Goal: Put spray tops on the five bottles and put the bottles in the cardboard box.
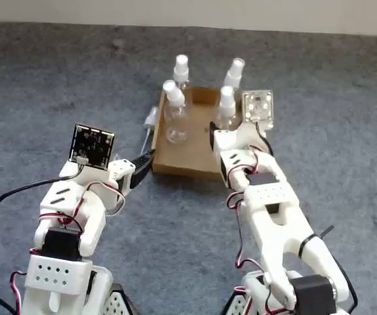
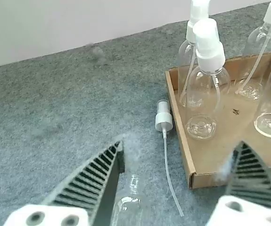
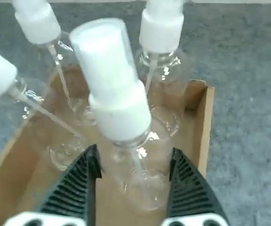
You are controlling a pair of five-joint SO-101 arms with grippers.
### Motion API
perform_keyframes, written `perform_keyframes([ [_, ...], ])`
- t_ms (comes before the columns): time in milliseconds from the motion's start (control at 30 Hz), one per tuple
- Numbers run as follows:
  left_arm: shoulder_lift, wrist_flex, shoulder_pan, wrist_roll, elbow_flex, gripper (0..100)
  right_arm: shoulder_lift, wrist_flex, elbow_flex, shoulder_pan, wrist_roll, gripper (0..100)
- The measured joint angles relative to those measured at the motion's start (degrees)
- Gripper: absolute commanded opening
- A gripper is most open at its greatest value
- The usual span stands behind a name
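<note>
The cardboard box [image 1: 195, 157] lies between the arms. Several clear bottles with white spray tops stand in it, among them one at the front left [image 1: 175, 115] and two at the back [image 1: 181, 71] [image 1: 235, 73]. My right gripper [image 3: 134, 153] [image 1: 219, 134] is shut on the fourth capped bottle [image 3: 147, 181] [image 1: 226, 106], which stands slightly tilted in the box's right side. My left gripper [image 2: 181, 145] [image 1: 145, 159] hangs open left of the box. An uncapped bottle [image 2: 129, 205] lies on the carpet beneath it. A loose spray top [image 2: 163, 117] [image 1: 151, 118] with its long tube lies beside the box's left wall.
Grey carpet [image 1: 57, 79] covers the table around the box. The box wall [image 2: 184, 141] stands close to the loose spray top's tube.
</note>
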Motion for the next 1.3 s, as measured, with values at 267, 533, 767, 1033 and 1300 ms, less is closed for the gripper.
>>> perform_keyframes([
  [267, 0.0, 0.0, 0.0, 0.0, 0.0, 29, 4.2, -4.7, -1.0, 0.0, -0.1, 0.5],
  [533, 0.0, 0.0, 0.0, 0.0, 0.0, 29, 7.9, -5.1, -4.0, 0.0, -0.1, 0.5],
  [767, 0.0, 0.0, 0.0, 0.0, 0.0, 29, 7.9, -5.1, -4.0, 0.0, -0.1, 1.9],
  [1033, 0.0, 0.0, 0.0, 0.0, 0.0, 29, 7.9, -5.1, -4.0, 0.0, -0.2, 14.9],
  [1300, 0.0, 0.0, 0.0, 0.0, 0.0, 29, 7.9, -5.1, -4.0, 0.0, -0.2, 21.3],
])
